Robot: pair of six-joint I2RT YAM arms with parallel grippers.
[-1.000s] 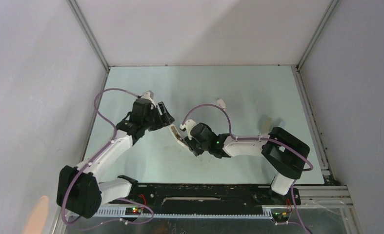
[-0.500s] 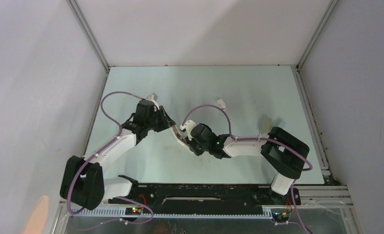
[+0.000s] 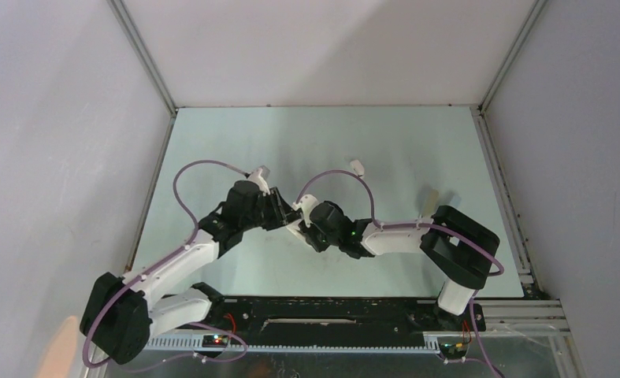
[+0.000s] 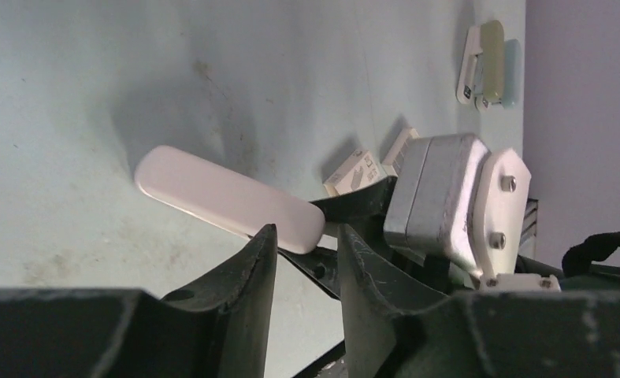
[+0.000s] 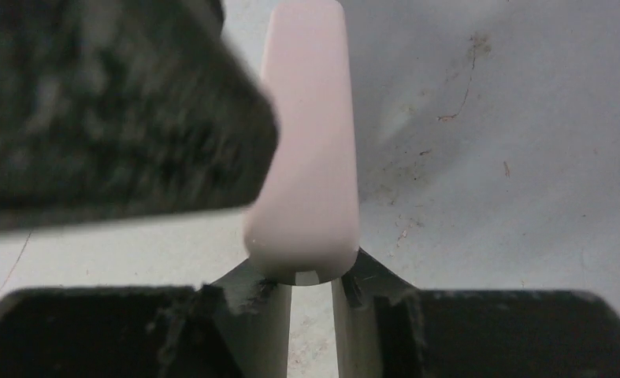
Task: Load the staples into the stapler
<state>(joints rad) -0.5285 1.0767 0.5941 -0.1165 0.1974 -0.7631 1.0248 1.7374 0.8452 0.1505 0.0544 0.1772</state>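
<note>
Holding the pale stapler (image 5: 306, 142) by one end in the right gripper (image 5: 312, 291) — set narrow above that same end with the left gripper (image 4: 308, 240); cannot tell whether gripping.

Smooth satin plastic stapler (image 4: 228, 198), scuffed matt table (image 4: 70, 87), coarse matt black left end effector fingers (image 4: 243, 283)

Legend for your views: the tabletop (image 3: 385, 150) is pale mint green, mottled with brownish scuffs. The stapler (image 4: 228, 201) is off-white with a faint pink cast. The left pincer (image 4: 306, 236) and right pincer (image 5: 310, 283) are matt black. Arm links (image 3: 180, 260) alternate white and black, and their cables (image 3: 208, 162) are purple. The block (image 3: 428, 201) is beige, and the walls (image 3: 54, 157) are light grey.
</note>
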